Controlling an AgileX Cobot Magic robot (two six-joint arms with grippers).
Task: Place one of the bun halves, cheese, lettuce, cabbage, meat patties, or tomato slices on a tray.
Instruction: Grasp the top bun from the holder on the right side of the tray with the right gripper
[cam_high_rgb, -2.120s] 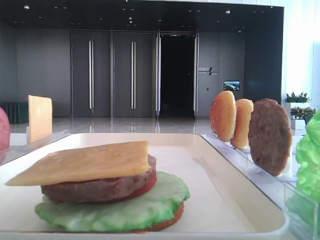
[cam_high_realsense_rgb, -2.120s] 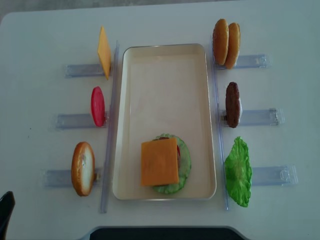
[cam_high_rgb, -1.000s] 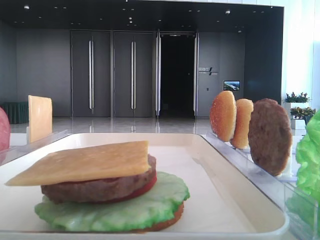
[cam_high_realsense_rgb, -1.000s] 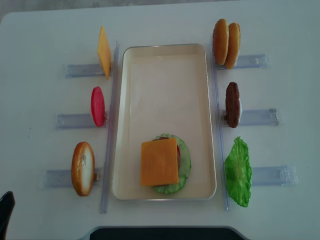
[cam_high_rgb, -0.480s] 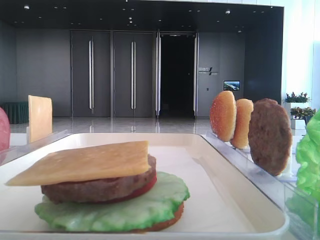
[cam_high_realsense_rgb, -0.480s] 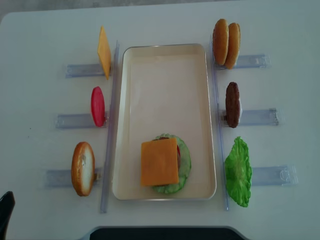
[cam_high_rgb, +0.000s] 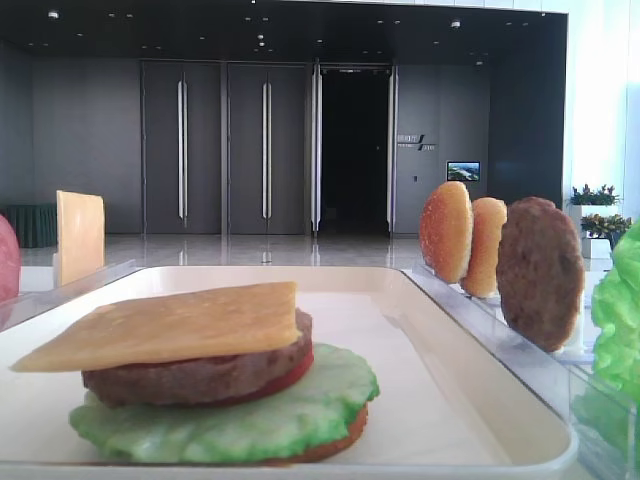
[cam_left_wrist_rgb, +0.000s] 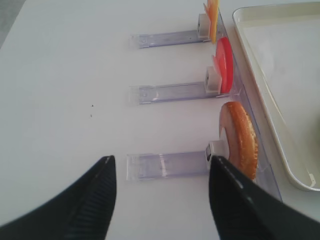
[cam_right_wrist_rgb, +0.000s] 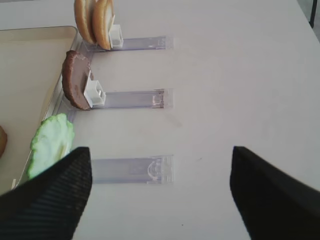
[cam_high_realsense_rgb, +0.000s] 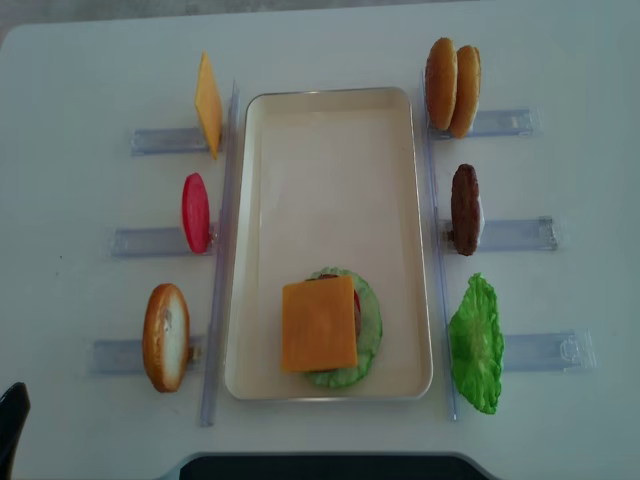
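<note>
Right gripper (cam_right_wrist_rgb: 157, 197): jaws spread wide, nothing between them; the two dark ribbed fingers (cam_right_wrist_rgb: 47, 200) frame bare white table (cam_right_wrist_rgb: 225, 75). Left gripper (cam_left_wrist_rgb: 160, 200): likewise wide apart and empty.

Ahead of the right gripper, three clear plastic racks (cam_right_wrist_rgb: 132, 169) lie in a row, smooth and transparent. The nearest one carries the lettuce (cam_right_wrist_rgb: 50, 142), a light green, bumpy, wavy-edged leaf standing on edge, ahead and to the gripper's left. Further ahead stands a meat patty (cam_right_wrist_rgb: 75, 86), a dark brown grainy disc, and beyond it two bun halves (cam_right_wrist_rgb: 95, 22), golden-brown, upright and touching each other. No object lies between the jaws and the racks.

Ahead of the left gripper and to its right, a single bun half (cam_left_wrist_rgb: 242, 145) stands upright at the end of its rack; further ahead are a tomato slice (cam_left_wrist_rgb: 225, 65), a thin red disc, and a cheese slice (cam_left_wrist_rgb: 212, 17), thin and yellow-orange.

The tray (cam_high_realsense_rgb: 330, 130), cream-white, shallow, with rounded corners, lies between the two rack rows. At its near end sits a stack (cam_high_realsense_rgb: 330, 328): a bun base, a lettuce leaf, a red slice, a patty and a square cheese slice (cam_high_rgb: 170, 325) on top, tilted slightly.
</note>
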